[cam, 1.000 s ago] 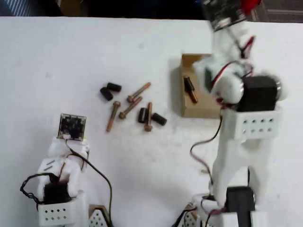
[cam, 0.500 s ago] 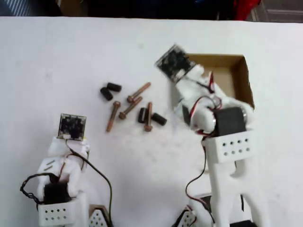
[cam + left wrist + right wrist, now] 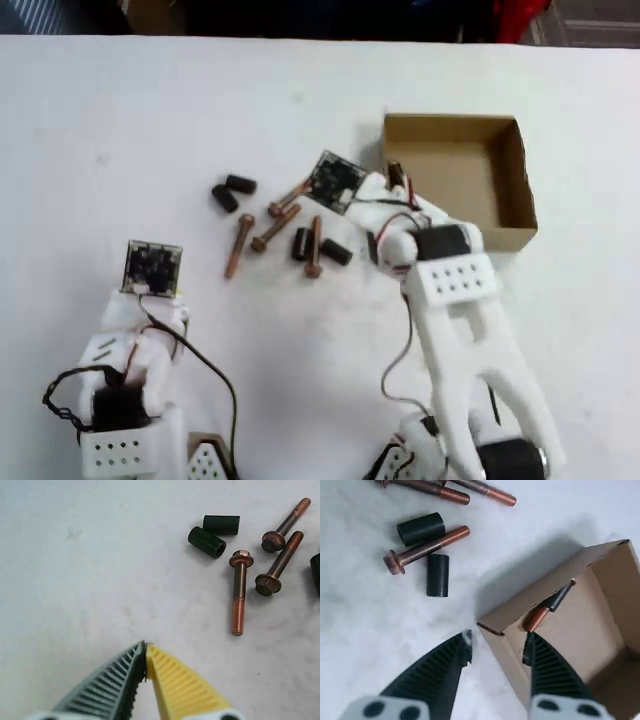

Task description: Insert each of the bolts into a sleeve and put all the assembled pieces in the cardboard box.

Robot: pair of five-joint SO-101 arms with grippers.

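The right gripper (image 3: 496,644) is spread open, its fingers straddling the near corner of the box (image 3: 580,630) from above. An assembled piece (image 3: 546,609) leans inside that box. The left gripper (image 3: 145,652) is pinched shut on nothing, over bare table (image 3: 75,580), near four loose bolts (image 3: 238,592) and four sleeves (image 3: 207,541) lying beside the box

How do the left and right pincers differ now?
The left pincer is shut; the right pincer is open. The left pincer is grey and yellow; the right pincer is black. The left pincer hangs over the table; the right pincer is by the box. Both are empty.
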